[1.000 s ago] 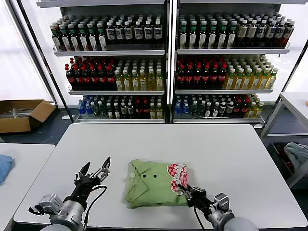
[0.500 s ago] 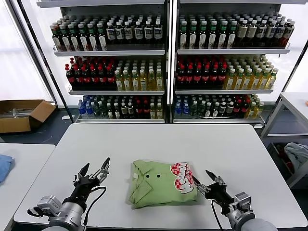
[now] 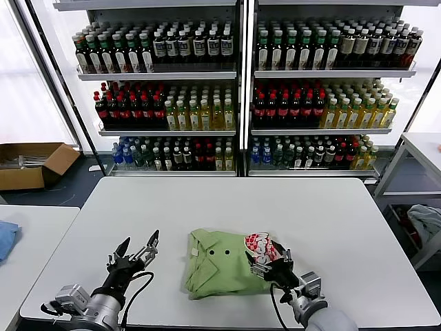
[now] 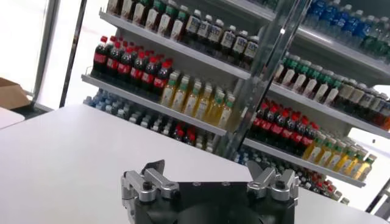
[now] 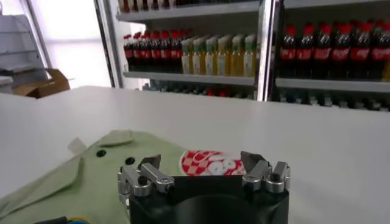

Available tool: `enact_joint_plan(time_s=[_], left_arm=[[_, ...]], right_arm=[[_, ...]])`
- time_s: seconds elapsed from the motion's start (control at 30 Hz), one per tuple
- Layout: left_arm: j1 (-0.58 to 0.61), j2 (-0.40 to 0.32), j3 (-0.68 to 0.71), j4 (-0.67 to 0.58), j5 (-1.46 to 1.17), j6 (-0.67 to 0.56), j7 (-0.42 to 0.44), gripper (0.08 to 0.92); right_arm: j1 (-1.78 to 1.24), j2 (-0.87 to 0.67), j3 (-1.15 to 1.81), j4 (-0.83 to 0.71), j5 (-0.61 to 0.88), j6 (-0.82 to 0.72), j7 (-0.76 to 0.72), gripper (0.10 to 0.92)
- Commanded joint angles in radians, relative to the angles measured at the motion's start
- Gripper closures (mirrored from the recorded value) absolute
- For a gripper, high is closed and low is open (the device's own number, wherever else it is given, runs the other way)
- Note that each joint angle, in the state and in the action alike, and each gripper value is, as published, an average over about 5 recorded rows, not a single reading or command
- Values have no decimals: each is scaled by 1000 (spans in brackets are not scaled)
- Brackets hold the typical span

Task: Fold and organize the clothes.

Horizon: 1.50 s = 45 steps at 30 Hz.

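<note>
At the lower left of the head view, the left gripper [image 3: 138, 249] hangs over bare tabletop [image 3: 331, 207]. Its fingers are spread wide and hold nothing. It sits apart from the shirt, with a strip of white tabletop between them.

In the lower middle of the frame lies the polo shirt [image 3: 217, 272]. It is folded into a flat green packet. The collar and two dark buttons [image 3: 225, 253] face up toward the left end, and the red-and-white checkered logo [image 3: 260, 246] is at the right end. The packet's long side runs left to right across the frame.

At the right end of the packet, the right gripper [image 3: 270, 256] is over the shirt's edge, just by the logo. Its fingers are wide apart and nothing is held between them. The right wrist view shows the same: the logo [image 5: 210, 163] and green cloth [image 5: 73, 182] lie just ahead of the spread fingers.

So the right gripper is much nearer. The shirt lies to the frame's left of it, and any push or pick would likely start from that logo end.
</note>
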Motion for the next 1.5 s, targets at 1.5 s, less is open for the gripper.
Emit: enact_joint_plan(time_s=[1.5], left_arm=[[-6, 13, -116, 30, 74, -29, 141, 177]], right_arm=[[-66, 39, 358, 211, 10, 114, -79, 203]])
